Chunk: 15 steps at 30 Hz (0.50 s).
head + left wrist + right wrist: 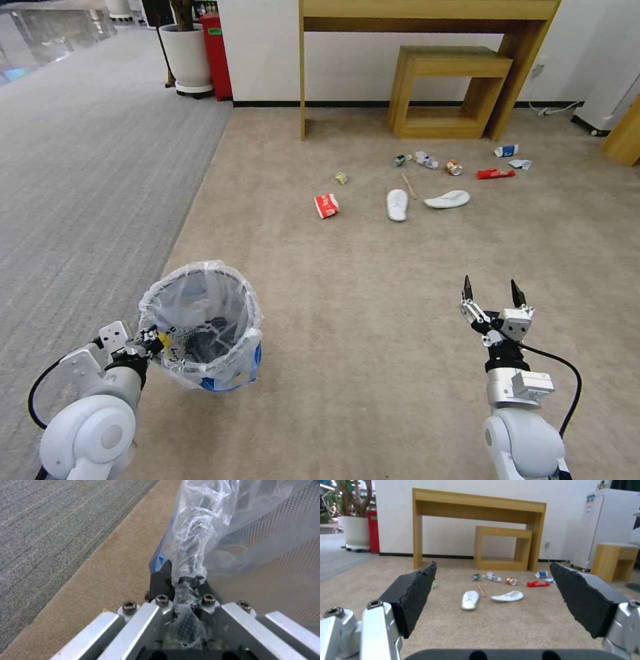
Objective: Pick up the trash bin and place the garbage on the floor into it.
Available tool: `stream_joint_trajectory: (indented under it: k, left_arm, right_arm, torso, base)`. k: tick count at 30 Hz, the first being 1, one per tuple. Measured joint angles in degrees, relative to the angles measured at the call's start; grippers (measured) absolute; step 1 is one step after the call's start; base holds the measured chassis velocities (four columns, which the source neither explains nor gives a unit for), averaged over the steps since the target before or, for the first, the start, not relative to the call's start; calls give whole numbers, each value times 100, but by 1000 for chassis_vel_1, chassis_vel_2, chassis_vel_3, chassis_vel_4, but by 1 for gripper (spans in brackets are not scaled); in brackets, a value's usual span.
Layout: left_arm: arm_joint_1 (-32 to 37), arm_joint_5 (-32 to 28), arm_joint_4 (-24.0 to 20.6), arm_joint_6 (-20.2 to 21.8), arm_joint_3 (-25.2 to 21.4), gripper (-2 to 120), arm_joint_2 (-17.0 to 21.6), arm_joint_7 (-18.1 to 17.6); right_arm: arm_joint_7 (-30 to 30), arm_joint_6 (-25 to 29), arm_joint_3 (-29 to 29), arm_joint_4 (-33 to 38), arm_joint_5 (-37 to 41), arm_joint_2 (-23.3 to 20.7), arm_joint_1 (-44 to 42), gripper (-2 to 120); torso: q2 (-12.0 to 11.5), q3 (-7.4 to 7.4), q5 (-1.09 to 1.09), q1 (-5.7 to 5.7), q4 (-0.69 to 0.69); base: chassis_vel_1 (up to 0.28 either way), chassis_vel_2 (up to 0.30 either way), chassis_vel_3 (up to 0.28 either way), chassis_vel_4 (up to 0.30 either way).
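The trash bin (203, 327), round and lined with a crinkly clear bag, stands on the beige floor (373, 333) at my lower left. My left gripper (155, 340) is shut on its rim and bag, and the left wrist view shows the pinched plastic (186, 585). Farther ahead the garbage lies scattered: two white slippers (397, 204) (447, 199), a red-white carton (327, 205), a wooden stick (408, 185), a can (454, 167), a clear bottle (425, 160) and a red wrapper (495, 173). My right gripper (491, 292) hangs open above bare carpet, well short of them.
A wooden desk (427, 17) with a low wooden stool (450, 90) under it stands against the wall behind the litter. Grey ribbed carpet (87, 167) runs along the left. A white planter (187, 57) and a red box (217, 53) stand at the far left.
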Motion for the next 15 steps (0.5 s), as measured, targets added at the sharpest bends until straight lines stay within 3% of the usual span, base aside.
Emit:
stream_joint_trajectory:
  k: [15]
  left_arm:
    - [1,59,36,-21,-3,1,-41,20]
  right_arm:
    - [-61,-16,24,-68,-40,-30,46,86]
  torso:
    - [0,0,0,0,-1]
  base:
    - [-7,2,7,-2]
